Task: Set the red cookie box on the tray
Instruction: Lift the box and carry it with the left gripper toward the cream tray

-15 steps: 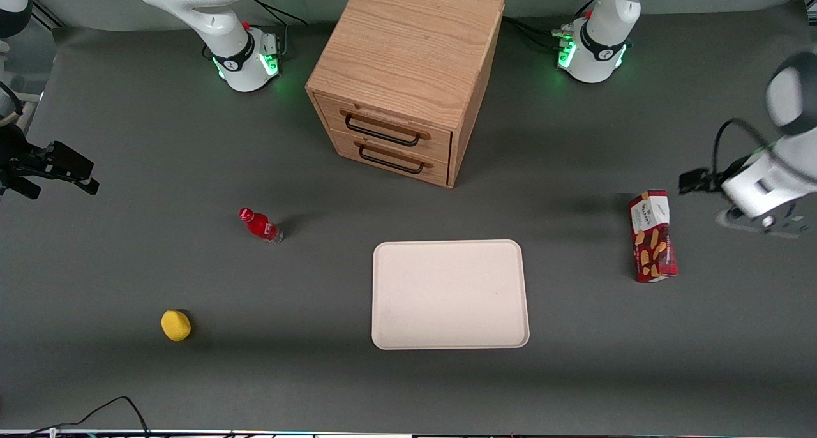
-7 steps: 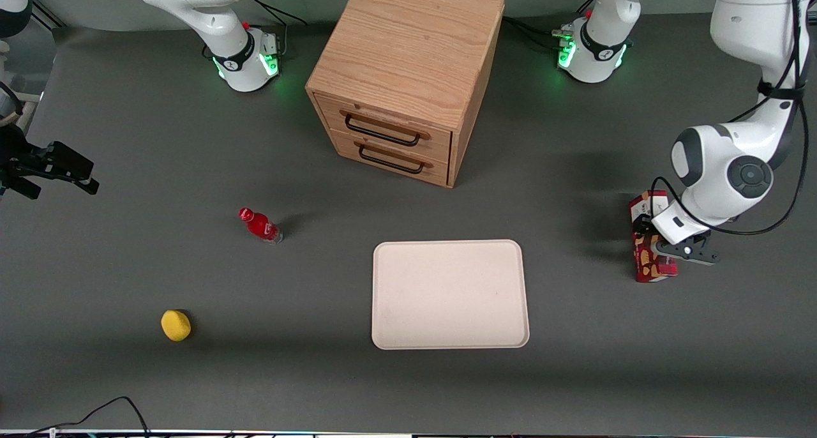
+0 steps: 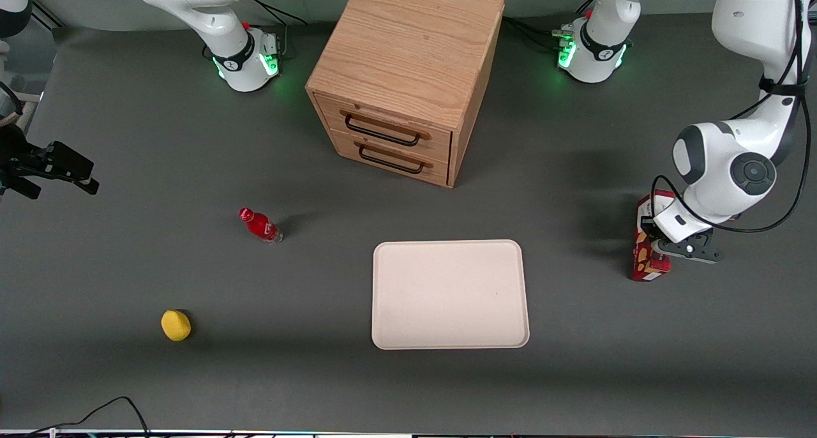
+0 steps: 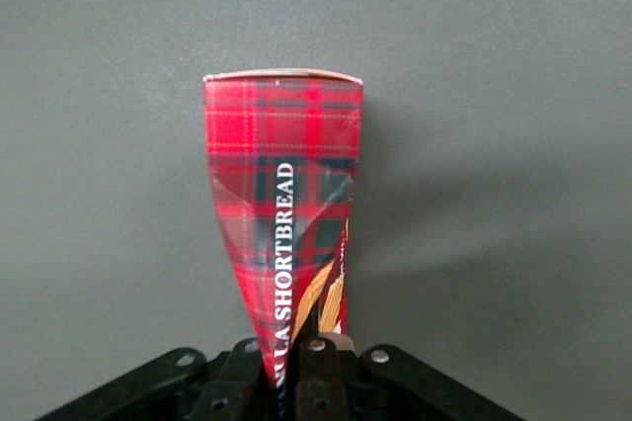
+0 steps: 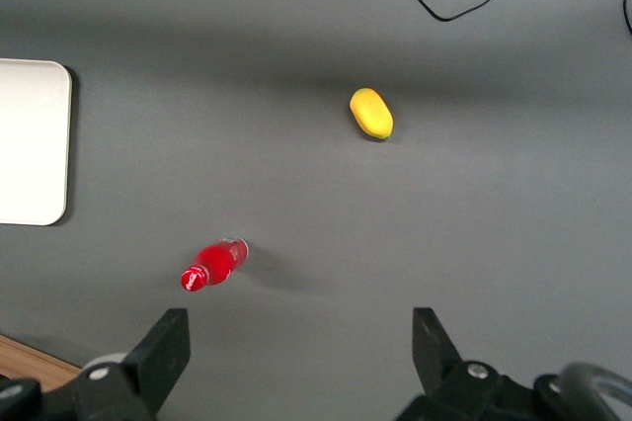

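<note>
The gripper has clamped its jaws on the red cookie box, tipping it onto its edge. Grasp made; lift and carry to the tray come next

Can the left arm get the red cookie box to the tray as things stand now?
Probably yes. The left gripper is shut on the red cookie box, and only bare table lies between it and the tray.
</note>
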